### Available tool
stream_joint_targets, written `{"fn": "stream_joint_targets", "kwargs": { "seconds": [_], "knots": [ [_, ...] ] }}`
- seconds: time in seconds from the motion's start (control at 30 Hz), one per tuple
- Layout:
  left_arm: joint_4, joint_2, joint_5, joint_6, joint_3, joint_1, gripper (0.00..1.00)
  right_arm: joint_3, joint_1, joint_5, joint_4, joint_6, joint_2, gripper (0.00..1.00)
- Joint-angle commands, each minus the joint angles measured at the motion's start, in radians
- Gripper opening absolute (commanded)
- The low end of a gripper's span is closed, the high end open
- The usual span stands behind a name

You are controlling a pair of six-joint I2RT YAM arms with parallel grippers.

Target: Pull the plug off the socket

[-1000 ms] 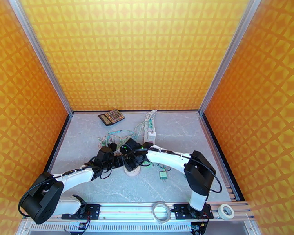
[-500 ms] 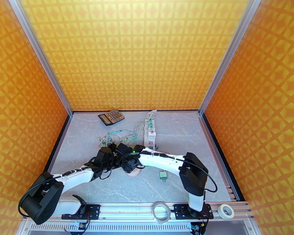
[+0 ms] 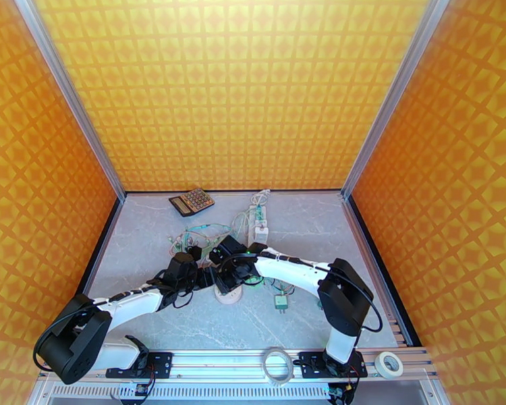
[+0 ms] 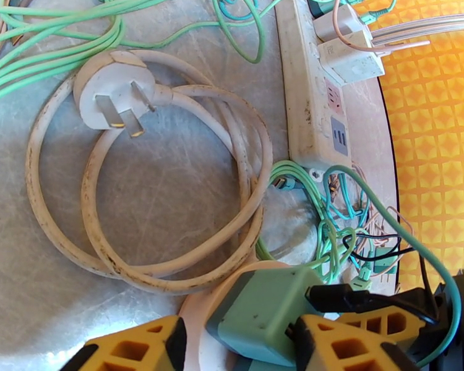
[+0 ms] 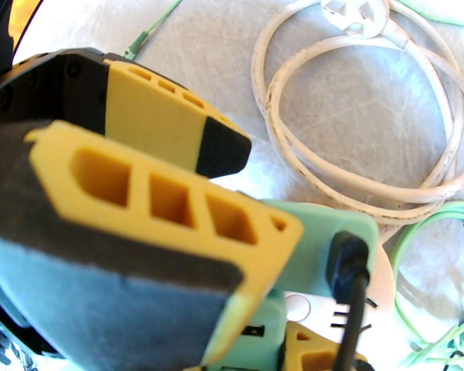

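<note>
A mint-green plug [image 4: 263, 316] with a black lead [image 4: 337, 298] in its side sits on a round white socket [image 3: 227, 295]. My left gripper [image 4: 241, 341] straddles both from the left. Its yellow fingers [image 4: 139, 350] stand apart over the socket, so it is open. My right gripper [image 3: 231, 273] comes in from the right and is open beside the plug [image 5: 322, 236]. One of its fingers [image 5: 170, 205] lies flat along the plug's side, and the other stands clear of it. Beside the plug, the socket's white face [image 5: 318, 310] shows its slots.
A coiled white cord with its own three-pin plug [image 4: 111, 97] lies just behind the socket. Beyond it are a white power strip [image 4: 309, 106] and tangled green cables [image 4: 331, 230]. A calculator [image 3: 191, 201] sits at the back, a small green adapter [image 3: 280, 302] on the right, and tape rolls [image 3: 278, 364] by the front rail.
My right arm swung left over the socket half a second ago and has come back right. The left arm has held still. The green plug still sits on the socket.
</note>
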Motion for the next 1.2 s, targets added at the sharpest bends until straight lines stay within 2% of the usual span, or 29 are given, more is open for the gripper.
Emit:
{"fn": "stream_joint_targets", "kwargs": {
  "seconds": [0.0,0.13,0.27,0.57,0.8,0.87,1.0,1.17],
  "knots": [
    [-0.407,0.122,-0.030,0.067,-0.103,-0.057,0.50,0.125,0.128,-0.008,0.143,-0.072,0.025,0.16],
    [-0.407,0.127,-0.028,0.067,-0.101,-0.057,0.50,0.167,0.211,0.061,0.102,-0.132,0.053,0.16],
    [-0.408,0.130,-0.029,0.066,-0.101,-0.060,0.50,0.126,0.201,0.057,0.140,-0.108,0.041,0.15],
    [-0.407,0.130,-0.029,0.067,-0.101,-0.064,0.50,-0.007,-0.042,-0.201,0.305,0.082,-0.027,0.15],
    [-0.412,0.125,-0.033,0.067,-0.100,-0.066,0.50,-0.019,-0.072,-0.237,0.351,0.132,-0.019,0.14],
    [-0.412,0.125,-0.034,0.067,-0.101,-0.068,0.50,0.014,-0.041,-0.177,0.296,0.081,-0.015,0.14],
    [-0.410,0.133,-0.033,0.068,-0.097,-0.068,0.50,0.134,0.092,-0.020,0.137,-0.067,0.018,0.16],
    [-0.406,0.142,-0.033,0.068,-0.095,-0.068,0.50,0.189,0.197,0.060,0.082,-0.152,0.049,0.16]
  ]
}}
